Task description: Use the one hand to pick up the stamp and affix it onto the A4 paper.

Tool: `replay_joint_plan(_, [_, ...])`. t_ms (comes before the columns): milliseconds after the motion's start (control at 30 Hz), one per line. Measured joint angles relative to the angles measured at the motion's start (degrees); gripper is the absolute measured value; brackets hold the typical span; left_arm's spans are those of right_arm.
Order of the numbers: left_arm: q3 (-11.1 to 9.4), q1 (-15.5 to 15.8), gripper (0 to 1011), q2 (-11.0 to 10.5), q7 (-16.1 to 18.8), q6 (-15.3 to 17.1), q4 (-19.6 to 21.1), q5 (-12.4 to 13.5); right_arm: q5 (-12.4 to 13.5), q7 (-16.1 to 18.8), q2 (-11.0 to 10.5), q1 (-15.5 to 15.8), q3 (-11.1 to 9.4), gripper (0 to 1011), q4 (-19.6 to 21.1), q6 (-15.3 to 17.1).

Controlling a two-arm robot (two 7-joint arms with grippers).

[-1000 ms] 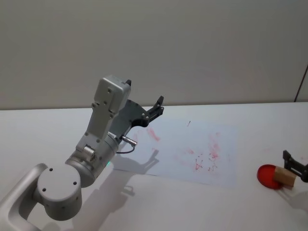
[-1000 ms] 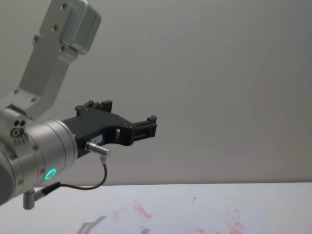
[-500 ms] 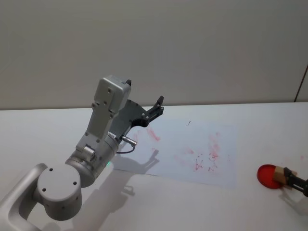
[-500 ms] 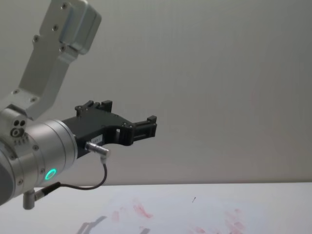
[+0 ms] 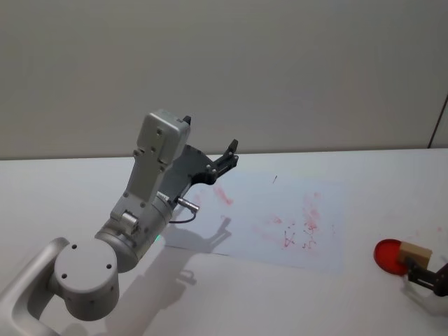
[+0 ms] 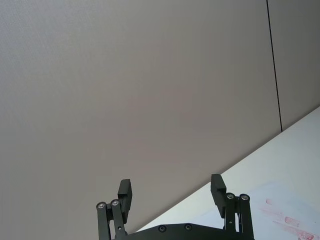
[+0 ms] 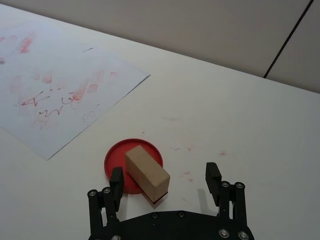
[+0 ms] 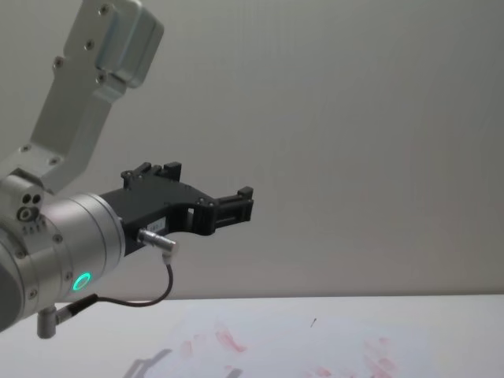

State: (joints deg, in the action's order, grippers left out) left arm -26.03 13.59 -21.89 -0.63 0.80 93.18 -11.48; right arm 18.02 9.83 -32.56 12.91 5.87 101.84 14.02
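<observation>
While its two black fingers are standing wide apart and clasping nothing, the right gripper (image 7: pixel 165 171) is hovering low over the right side of the table (image 5: pixel 329 301), close to the robot. Just ahead of its fingertips the stamp (image 7: pixel 146 174) is lying tilted, its far end propped on the round red ink pad (image 7: pixel 117 156) and its plain wooden end pointing back toward the palm. The block's long axis is running roughly along the gripper's reach, slightly skewed, so the fingers are facing its long sides. It is sitting off-centre, nearer the finger on the pad's side. A short advance with a small shift that way looks like what a clean grip calls for. Farther out, to the robot's left of the pad, the A4 paper (image 5: pixel 280 210) is lying flat, smeared with red. The left gripper (image 6: pixel 170 187) is hanging parked above the sheet's far left corner, open and empty, far from the stamp.
</observation>
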Motion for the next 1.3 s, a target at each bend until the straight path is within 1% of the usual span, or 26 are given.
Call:
replay_joint_plan(200, [0.0,0.0,1001,0.0,0.0,0.0,0.0,0.0,-1.2,2.1,0.8,-1.5,0.8,1001,-1.1,0.7])
replay_joint_plan(600, [0.0,0.0,1001,0.0,0.0,0.0,0.0,0.0,-2.8,4.4,2.1,-3.6,1.9,1000,-2.8,1.6])
replay_joint_plan(700, [0.0,0.0,1001,0.0,0.0,0.0,0.0,0.0,-3.0,4.7,2.3,-3.9,2.0,941,-3.0,1.7])
replay_joint_plan(733, [0.0,0.0,1001,0.0,0.0,0.0,0.0,0.0,-3.1,4.7,2.3,-4.0,2.1,902,-3.1,1.8])
replay_joint_plan(767, [0.0,0.0,1001,0.0,0.0,0.0,0.0,0.0,-3.2,4.9,2.4,-4.1,2.1,902,-3.2,1.8])
replay_joint_plan(800, [0.0,0.0,1001,0.0,0.0,0.0,0.0,0.0,-3.2,5.0,2.4,-4.2,2.2,865,-3.2,1.9])
replay_joint_plan(833, [0.0,0.0,1001,0.0,0.0,0.0,0.0,0.0,-3.2,5.0,2.5,-4.2,2.2,855,-3.2,1.9])
replay_joint_plan(933, [0.0,0.0,1001,0.0,0.0,0.0,0.0,0.0,-3.4,5.2,2.6,-4.5,2.3,743,-3.4,2.0])
replay_joint_plan(967, [0.0,0.0,1001,0.0,0.0,0.0,0.0,0.0,-3.4,5.3,2.6,-4.5,2.3,743,-3.4,2.0])
replay_joint_plan(1000, [0.0,0.0,1001,0.0,0.0,0.0,0.0,0.0,-3.4,5.3,2.6,-4.5,2.3,686,-3.5,2.0])
replay_joint_plan(1033, [0.0,0.0,1001,0.0,0.0,0.0,0.0,0.0,-3.5,5.4,2.7,-4.6,2.4,675,-3.5,2.0])
replay_joint_plan(1300, [0.0,0.0,1001,0.0,0.0,0.0,0.0,0.0,-3.6,5.6,2.8,-4.8,2.5,407,-3.7,2.1])
